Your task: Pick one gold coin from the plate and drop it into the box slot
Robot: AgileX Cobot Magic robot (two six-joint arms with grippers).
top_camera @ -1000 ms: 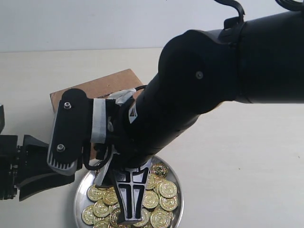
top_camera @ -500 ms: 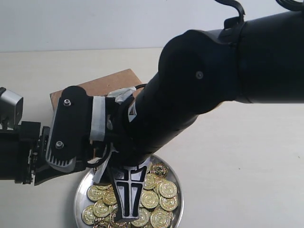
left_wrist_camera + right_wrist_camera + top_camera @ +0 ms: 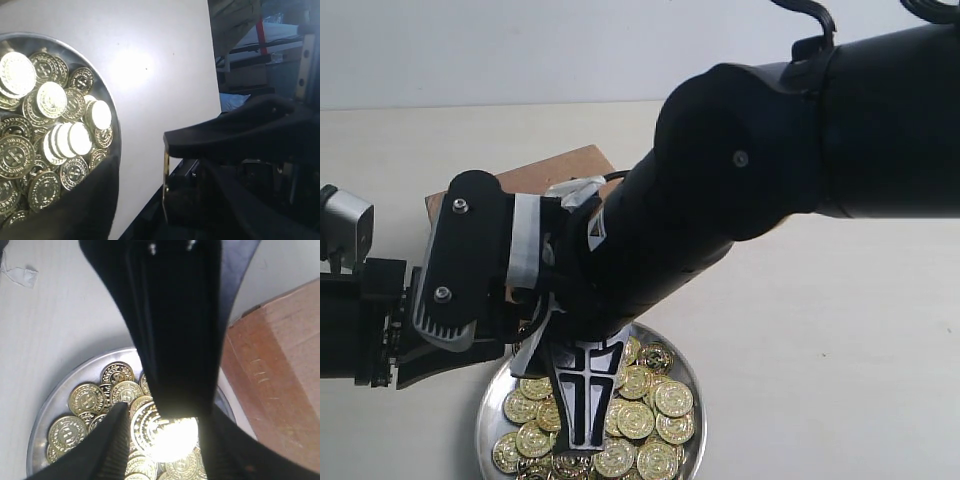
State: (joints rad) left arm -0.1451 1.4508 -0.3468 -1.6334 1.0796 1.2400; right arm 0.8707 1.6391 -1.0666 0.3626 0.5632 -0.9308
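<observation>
The silver plate (image 3: 697,425) holds several gold coins (image 3: 672,398) near the front of the table. My right gripper (image 3: 582,425) points down over it. In the right wrist view the right gripper (image 3: 165,426) is shut on one gold coin (image 3: 167,436), which looks larger than the others and sits above the plate (image 3: 50,401). The brown cardboard box (image 3: 552,170) stands behind the plate, and one corner (image 3: 280,370) shows beside the gripper. Its slot is hidden. My left gripper (image 3: 420,350) waits left of the plate, partly behind the right wrist. In its own view the left gripper (image 3: 137,175) is open beside the plate (image 3: 115,117).
The big black right arm (image 3: 770,170) crosses the middle of the exterior view and hides most of the box. A small white scrap (image 3: 20,275) lies on the pale table. The table's edge (image 3: 215,75) shows in the left wrist view, with clutter beyond.
The left gripper has moved in from the left edge toward the plate. The right gripper has stayed at about the same height over the coins.
</observation>
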